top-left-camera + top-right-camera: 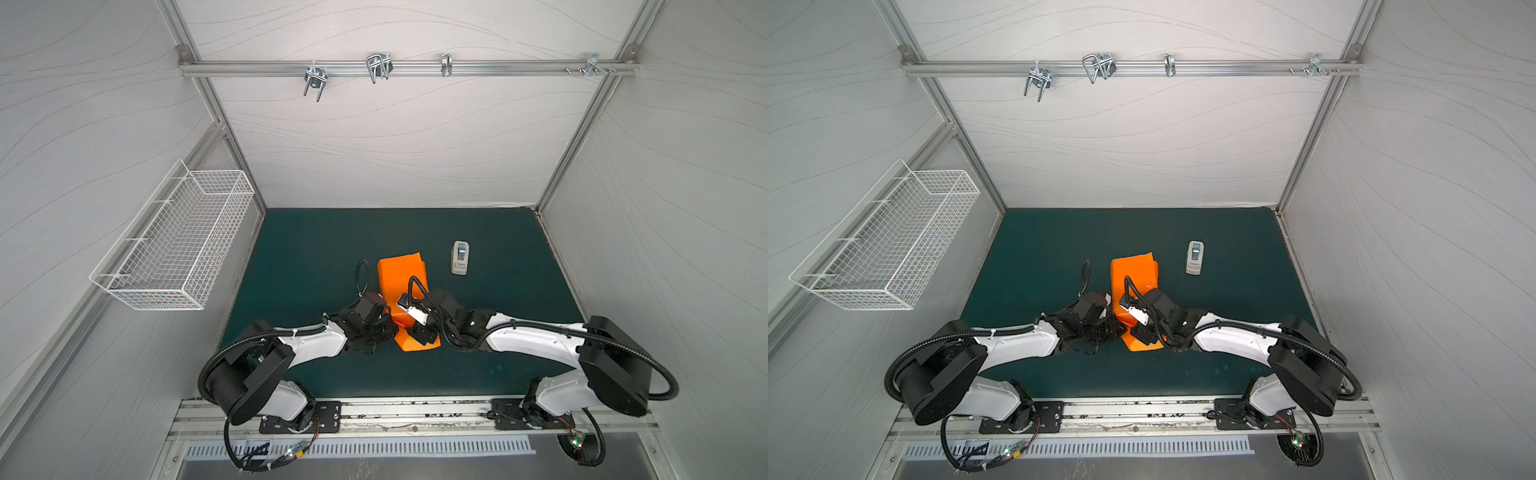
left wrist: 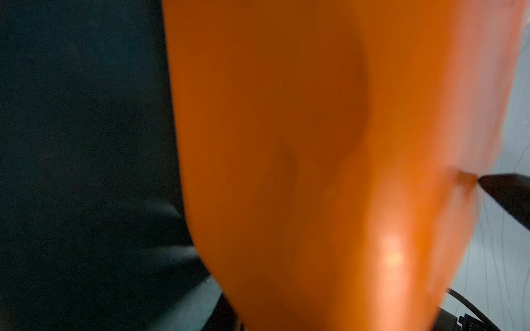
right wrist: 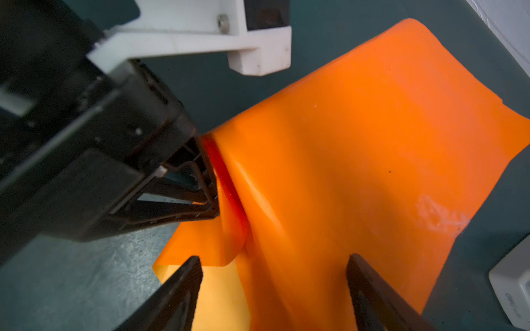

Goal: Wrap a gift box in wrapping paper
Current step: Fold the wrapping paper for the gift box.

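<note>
**Left fingers pinch the orange sheet, right fingers stand wide**

The wrapping paper (image 1: 401, 274) sits near the middle of the green bench (image 1: 311, 249). It is a mostly smooth orange sheet with folds at its near end. Its far edge curls upward and its near end runs down between the two arms, and both top views show it so (image 1: 1133, 274). The gift box is hidden in every view.

The left fingers (image 3: 200, 195) are drawn almost together on a raised fold at the sheet's left side. The paper bunches there into a deep red crease right at the pinch. In the left wrist view the sheet fills most of the picture as a blur, with one dark fingertip (image 2: 504, 192) touching its edge.

The right fingers (image 3: 183, 289) are spread wide with the sheet running between them, and they grip nothing.

A small white-grey tape dispenser (image 1: 460, 257) stands on the bench to the right of the paper and a little farther back, apart from it.
</note>
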Tool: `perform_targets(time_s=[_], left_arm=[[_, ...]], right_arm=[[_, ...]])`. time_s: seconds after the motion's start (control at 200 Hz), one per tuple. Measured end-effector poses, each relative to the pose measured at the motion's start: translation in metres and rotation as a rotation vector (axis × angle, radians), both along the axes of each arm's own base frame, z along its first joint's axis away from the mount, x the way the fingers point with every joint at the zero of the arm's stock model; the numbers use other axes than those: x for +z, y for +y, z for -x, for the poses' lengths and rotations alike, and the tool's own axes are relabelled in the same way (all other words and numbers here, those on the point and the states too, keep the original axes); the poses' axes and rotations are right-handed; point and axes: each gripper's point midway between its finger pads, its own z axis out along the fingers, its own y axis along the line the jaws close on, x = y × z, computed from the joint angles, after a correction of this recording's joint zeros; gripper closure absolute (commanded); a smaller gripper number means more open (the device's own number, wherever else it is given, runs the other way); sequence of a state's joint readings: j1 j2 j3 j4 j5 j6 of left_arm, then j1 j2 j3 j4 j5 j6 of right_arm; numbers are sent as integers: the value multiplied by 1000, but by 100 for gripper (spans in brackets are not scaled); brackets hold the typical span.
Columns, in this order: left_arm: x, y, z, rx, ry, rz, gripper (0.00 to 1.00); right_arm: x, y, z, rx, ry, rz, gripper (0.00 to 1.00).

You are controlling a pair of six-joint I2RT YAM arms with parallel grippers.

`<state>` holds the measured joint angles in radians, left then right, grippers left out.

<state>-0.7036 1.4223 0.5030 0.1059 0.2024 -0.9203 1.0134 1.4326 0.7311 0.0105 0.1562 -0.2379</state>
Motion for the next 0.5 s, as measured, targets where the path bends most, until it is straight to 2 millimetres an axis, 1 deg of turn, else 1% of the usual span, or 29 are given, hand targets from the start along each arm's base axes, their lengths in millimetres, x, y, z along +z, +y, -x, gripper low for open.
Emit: perform_targets(time_s=[0.05,0.295,0.5], left_arm=[[0,0,0,-1,0,0,79],[0,-1,0,-2,0,1,79],[0,-1,0,-3,-1,1,79]], right_arm=[[-1,1,0,5,-2,5,11],[-6,12,-7,14,-60,21,11],[-6,15,-9,14,-81,20,11]])
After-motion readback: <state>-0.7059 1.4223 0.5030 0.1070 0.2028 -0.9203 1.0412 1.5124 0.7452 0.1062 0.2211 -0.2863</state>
